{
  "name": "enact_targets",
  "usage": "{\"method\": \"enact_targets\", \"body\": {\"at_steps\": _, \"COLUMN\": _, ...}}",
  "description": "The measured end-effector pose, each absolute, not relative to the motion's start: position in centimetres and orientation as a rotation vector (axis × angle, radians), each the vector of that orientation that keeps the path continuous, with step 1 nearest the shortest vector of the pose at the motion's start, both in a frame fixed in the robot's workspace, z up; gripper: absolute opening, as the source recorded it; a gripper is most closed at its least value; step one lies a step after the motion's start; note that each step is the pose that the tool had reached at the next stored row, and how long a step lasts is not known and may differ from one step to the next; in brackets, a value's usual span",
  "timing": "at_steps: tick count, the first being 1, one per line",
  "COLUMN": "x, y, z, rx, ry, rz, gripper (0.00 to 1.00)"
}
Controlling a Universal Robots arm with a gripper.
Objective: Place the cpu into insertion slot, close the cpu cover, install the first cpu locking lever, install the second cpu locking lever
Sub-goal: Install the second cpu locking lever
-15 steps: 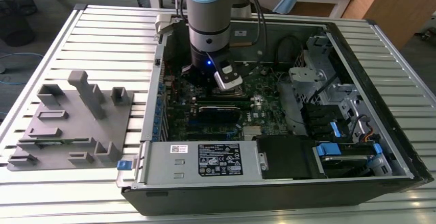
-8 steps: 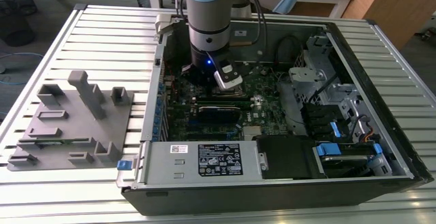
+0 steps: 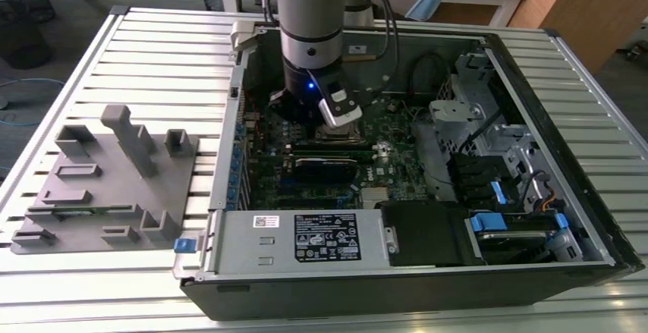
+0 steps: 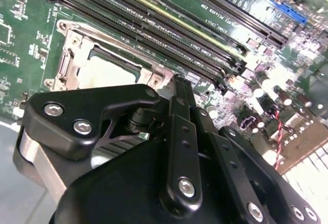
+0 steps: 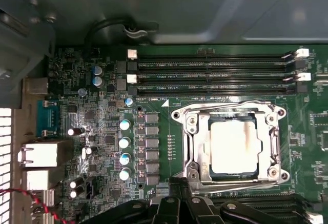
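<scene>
So far the cpu point(image 5: 231, 141) sits in the insertion slot point(image 5: 192, 175) on the green motherboard point(image 5: 154, 183), flat, silver-grey top showing w/ a dark streak across it. The cpu cover point(image 5: 270, 155) looks down over it: thin metal frame around the chip, square window open to the lid, in the first wrist view. In the second wrist view same socket seen slantwise, cpu point(image 4: 105, 70) pale inside the frame, cover point(image 4: 77, 55) lying flat on the rim as far as I can tell.

Locking levers: a thin wire bar runs along the socket edge nearest the memory slots point(image 5: 215, 73) and another along the side, both lying low. Can't tell if either is hooked under its catch, so levers 1 & 2 = unconfirmed. My read: step 1 done, step 2 prob done, lever steps are what's in hand or left.

Gripper point(image 4: 177, 88) hangs just above the socket edge, black linkage and fingers pointing down at the frame corner. Fingers seem drawn together w/ nothing between them, clenched on air. Not clear whether the tip touches the frame or a lever.

Exterior view: arm point(image 3: 309, 45) reaches straight down into the open pc case point(image 3: 567, 219), gripper point(image 3: 326, 124) low over the board, power supply point(image 3: 294, 238) near the front wall, grey parts fixture point(image 3: 102, 189) on the slatted table point(image 3: 102, 52) to the exterior view's left, well apart from the case
</scene>
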State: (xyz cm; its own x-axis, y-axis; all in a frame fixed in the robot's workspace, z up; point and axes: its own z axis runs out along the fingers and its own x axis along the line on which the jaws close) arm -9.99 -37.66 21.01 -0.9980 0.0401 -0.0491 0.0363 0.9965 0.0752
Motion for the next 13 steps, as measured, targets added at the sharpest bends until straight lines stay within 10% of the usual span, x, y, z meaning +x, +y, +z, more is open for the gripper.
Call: {"method": "enact_targets", "body": {"at_steps": 13, "x": -10.0, "y": -37.7, "z": 22.2, "rx": 0.059, "ry": 3.088, "rz": 0.115, "gripper": 0.11}}
